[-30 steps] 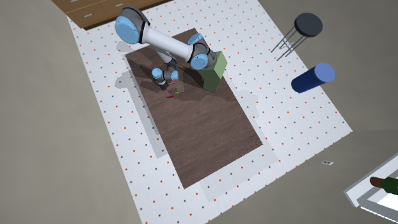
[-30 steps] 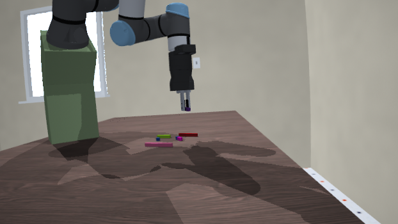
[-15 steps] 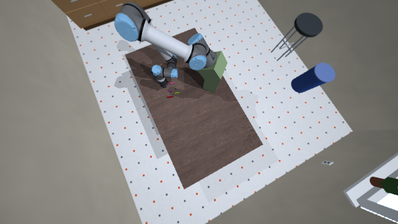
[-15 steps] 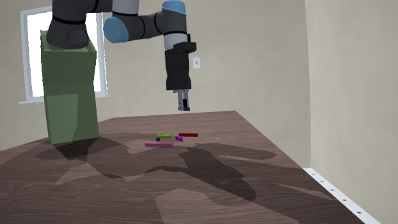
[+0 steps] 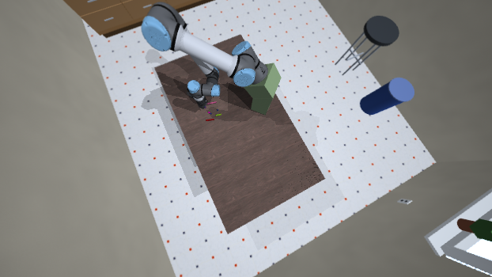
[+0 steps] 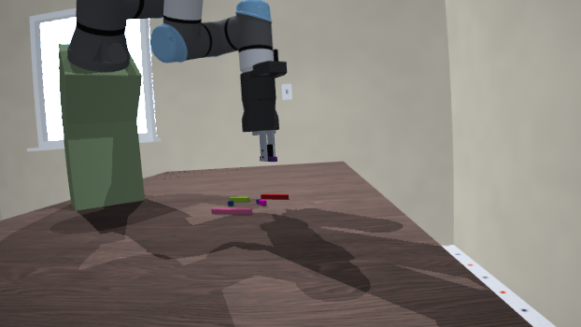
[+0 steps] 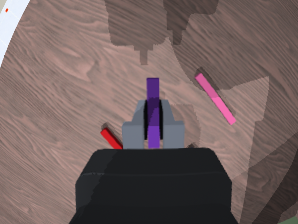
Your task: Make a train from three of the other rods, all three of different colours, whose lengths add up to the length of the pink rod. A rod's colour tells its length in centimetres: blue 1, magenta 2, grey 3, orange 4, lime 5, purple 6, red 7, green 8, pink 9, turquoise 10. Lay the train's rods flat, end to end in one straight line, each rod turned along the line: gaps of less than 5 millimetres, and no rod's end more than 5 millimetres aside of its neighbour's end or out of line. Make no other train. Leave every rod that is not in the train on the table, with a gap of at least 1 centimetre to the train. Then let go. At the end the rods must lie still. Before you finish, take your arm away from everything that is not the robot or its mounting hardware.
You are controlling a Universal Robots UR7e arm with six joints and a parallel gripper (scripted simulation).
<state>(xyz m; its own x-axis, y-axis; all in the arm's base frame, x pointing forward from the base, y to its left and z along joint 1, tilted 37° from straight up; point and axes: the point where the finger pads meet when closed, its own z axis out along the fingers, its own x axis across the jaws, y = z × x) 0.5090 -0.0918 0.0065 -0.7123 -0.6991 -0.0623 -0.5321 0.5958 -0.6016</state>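
Pink rod (image 5: 212, 103) (image 6: 232, 211) (image 7: 215, 98) flat on table (image 5: 253, 158) (image 6: 187, 271) (image 7: 65, 105). Gripper (image 6: 268, 159) (image 7: 153, 111) above table, off one end of pink rod, pinching purple rod (image 6: 272, 159) (image 7: 153, 89).

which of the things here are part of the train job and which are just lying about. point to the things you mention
For the job:
- purple rod (image 6: 273, 159) (image 7: 153, 90), held
- magenta rod (image 5: 210, 112) (image 6: 262, 203)
- blue rod by the magenta (image 5: 211, 114) (image 6: 260, 201)
- pink rod (image 5: 212, 103) (image 6: 232, 211) (image 7: 215, 98), the length to match

Just lying about:
- red rod (image 5: 210, 119) (image 6: 275, 196) (image 7: 111, 138)
- lime rod (image 5: 218, 115) (image 6: 239, 199)
- other blue rod (image 5: 217, 110) (image 6: 231, 203), a spare
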